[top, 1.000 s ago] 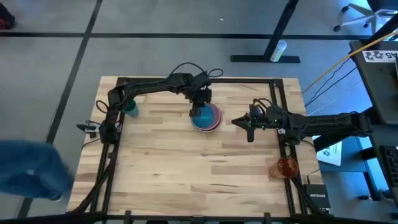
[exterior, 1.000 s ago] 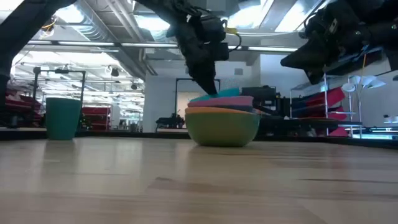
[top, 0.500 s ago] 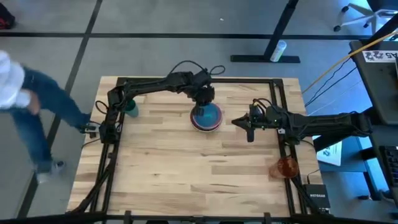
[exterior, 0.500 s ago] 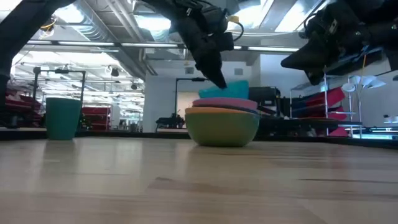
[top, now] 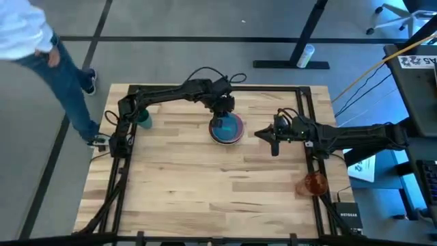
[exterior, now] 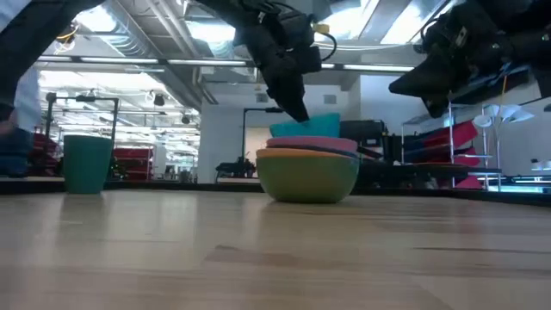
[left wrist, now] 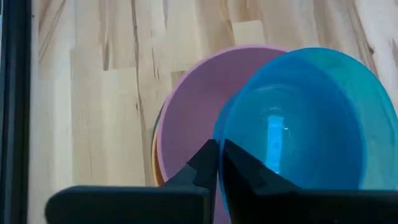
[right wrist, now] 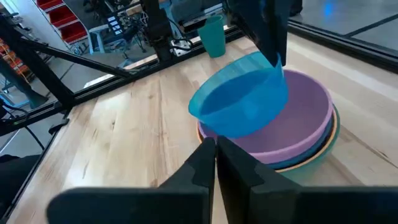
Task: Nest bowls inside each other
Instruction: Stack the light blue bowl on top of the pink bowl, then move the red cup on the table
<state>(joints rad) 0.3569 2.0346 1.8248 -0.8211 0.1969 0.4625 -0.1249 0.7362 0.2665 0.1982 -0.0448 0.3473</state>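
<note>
The bowls stand stacked (top: 226,129) at the table's far middle. In the low view a greenish bowl (exterior: 307,179) is at the bottom, then an orange rim, then the pink bowl (left wrist: 186,106). The bright blue bowl (left wrist: 292,118) sits tilted on top, with my left gripper (left wrist: 219,152) shut on it from above (top: 222,106). My right gripper (right wrist: 216,146) hangs shut and empty above the table, right of the stack (top: 263,134). My left gripper pinches the blue bowl's rim (left wrist: 219,134) on its far side, one finger inside the bowl and one outside. The fingers (exterior: 293,102) come from above, slanting down. The bowl is tilted, its held side raised, its lower part within the pink bowl (right wrist: 311,124).
A small teal cup (top: 143,119) stands at the far left by the left arm's base. A see-through orange-red cup (top: 314,183) sits at the frame's right bar. A person (top: 41,48) walks past the table's far left corner. Bare wood lies in front of the stack.
My left gripper, still shut on the blue bowl's rim, has raised the bowl a little over the stack and then lowered it slightly, with a small shift toward the table's right. The stack below has stayed put. The person has walked along the table's left side toward the far end.
</note>
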